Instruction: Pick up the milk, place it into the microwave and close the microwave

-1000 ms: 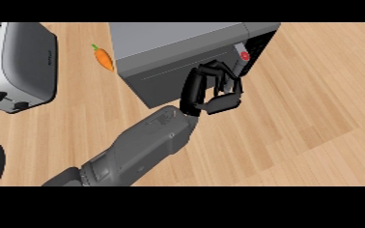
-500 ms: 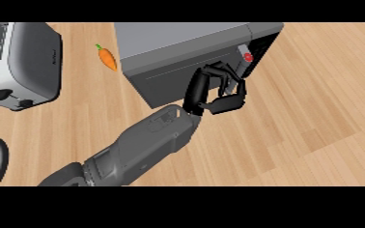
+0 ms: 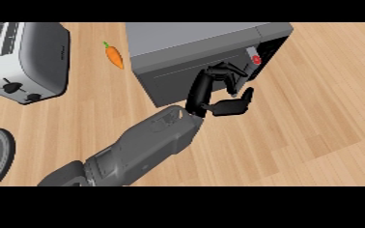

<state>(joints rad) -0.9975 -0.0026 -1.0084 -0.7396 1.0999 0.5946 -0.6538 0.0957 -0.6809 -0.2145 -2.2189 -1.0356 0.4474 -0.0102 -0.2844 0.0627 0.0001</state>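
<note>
The grey microwave (image 3: 192, 38) stands at the top middle of the head view. Its front door (image 3: 178, 77) looks almost closed, with a black control panel at its right end beside a grey handle with a red spot (image 3: 256, 60). My left hand (image 3: 214, 89) is against the door front by that handle, fingers curled and thumb (image 3: 231, 107) sticking out to the right, holding nothing. Its grey forearm (image 3: 143, 147) comes in from the lower left. The milk shows nowhere. My right hand is out of the picture.
A silver toaster (image 3: 32, 60) stands at the left edge. A carrot (image 3: 114, 56) lies between the toaster and the microwave. A dark round rim (image 3: 4, 154) shows at the lower left edge. Bare wooden counter (image 3: 299, 125) spreads to the right.
The toaster, carrot and microwave have all shifted right in the view. My left hand has stayed at the door front, its thumb now spread further out.
</note>
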